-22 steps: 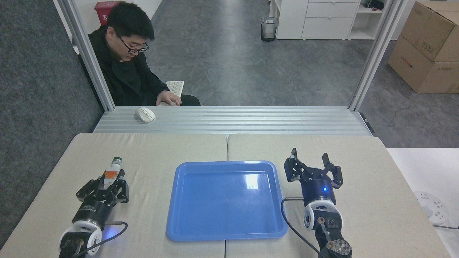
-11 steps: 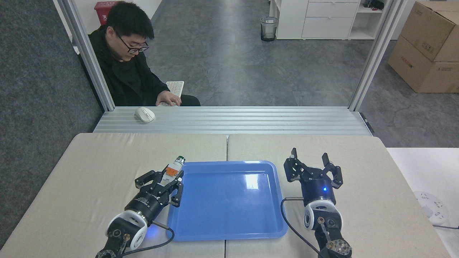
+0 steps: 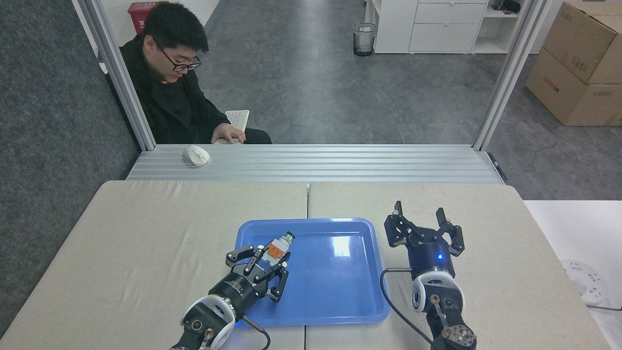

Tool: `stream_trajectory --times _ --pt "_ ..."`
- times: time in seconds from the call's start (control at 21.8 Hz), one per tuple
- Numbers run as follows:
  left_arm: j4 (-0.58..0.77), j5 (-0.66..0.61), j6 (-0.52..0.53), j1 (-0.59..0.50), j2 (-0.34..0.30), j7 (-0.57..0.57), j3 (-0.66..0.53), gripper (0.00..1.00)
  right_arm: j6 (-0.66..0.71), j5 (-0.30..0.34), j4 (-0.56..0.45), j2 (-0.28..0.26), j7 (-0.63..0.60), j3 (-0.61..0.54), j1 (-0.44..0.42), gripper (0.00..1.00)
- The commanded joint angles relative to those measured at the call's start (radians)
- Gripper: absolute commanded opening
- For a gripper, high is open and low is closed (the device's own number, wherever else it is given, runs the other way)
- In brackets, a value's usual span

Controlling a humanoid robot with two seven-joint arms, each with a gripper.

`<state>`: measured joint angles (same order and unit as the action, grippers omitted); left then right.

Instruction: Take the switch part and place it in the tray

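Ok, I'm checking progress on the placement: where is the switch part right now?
In the head view, the switch part is held in the left gripper over the left part of the blue tray, green cap pointing away.

No legible text: white characters on the red bin (image 3: 144, 9) and dark print on the cardboard boxes (image 3: 578, 63) are too small to read.

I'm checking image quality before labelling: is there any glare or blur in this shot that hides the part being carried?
Head view: a white glare patch sits on the blue tray floor right of centre, clear of the switch part; the part is sharp in the left tool, orange block and green cap legible; the right tool is also crisp; lighting is even and shadows soft.
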<state>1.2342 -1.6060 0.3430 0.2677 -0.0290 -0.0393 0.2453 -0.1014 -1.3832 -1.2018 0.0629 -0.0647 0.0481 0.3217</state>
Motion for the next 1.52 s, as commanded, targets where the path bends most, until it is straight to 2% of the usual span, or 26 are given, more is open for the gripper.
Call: stream_trajectory --times 0.0,0.14,0.23,0.37,0.46,0.51,0.55,0.64,0.87,1.15,1.33,1.47 --pt "-0.007 -0.014 -0.004 -0.019 0.041 0.001 0.097 0.62 0.0 0.0 0.001 0.0 0.002 -0.001 0.0 1.0" --pt "0.001 -0.006 -0.006 -0.022 0.041 0.001 0.095 0.66 0.0 0.0 0.001 0.002 0.002 -0.001 -0.001 1.0" --pt "0.024 -0.003 -0.015 -0.022 0.041 0.001 0.092 0.74 -0.001 0.0 -0.001 0.002 0.002 -0.001 0.0 1.0" --pt "0.12 0.03 -0.047 -0.005 0.043 0.004 0.045 0.76 -0.001 0.0 -0.001 0.002 0.002 -0.001 0.0 1.0" --pt "0.158 0.136 -0.14 0.045 0.041 0.015 -0.047 0.77 -0.001 0.0 0.001 0.002 0.002 -0.001 0.0 1.0" --pt "0.154 0.218 -0.186 0.088 0.028 0.015 -0.096 0.82 -0.001 0.0 0.001 0.002 0.002 -0.001 0.0 1.0" --pt "0.137 0.291 -0.217 0.128 0.018 0.015 -0.15 0.83 -0.001 0.001 0.001 0.002 0.002 -0.001 0.0 1.0" --pt "0.056 0.354 -0.251 0.197 -0.031 0.015 -0.237 0.83 -0.001 0.001 -0.001 0.0 0.002 -0.001 0.0 1.0" --pt "-0.045 0.343 -0.335 0.203 -0.072 0.018 -0.242 0.83 -0.001 0.0 0.001 0.002 0.002 -0.001 -0.001 1.0" --pt "-0.22 0.284 -0.351 0.208 -0.069 0.036 -0.23 0.83 -0.001 0.001 0.001 0.003 0.0 -0.001 0.0 1.0" --pt "-0.233 0.251 -0.352 0.199 -0.069 0.068 -0.231 0.83 -0.001 0.001 -0.001 0.003 0.0 -0.001 0.0 1.0" --pt "-0.225 0.258 -0.355 0.199 -0.066 0.067 -0.236 0.91 -0.001 0.001 -0.001 0.005 0.0 -0.001 -0.001 1.0"
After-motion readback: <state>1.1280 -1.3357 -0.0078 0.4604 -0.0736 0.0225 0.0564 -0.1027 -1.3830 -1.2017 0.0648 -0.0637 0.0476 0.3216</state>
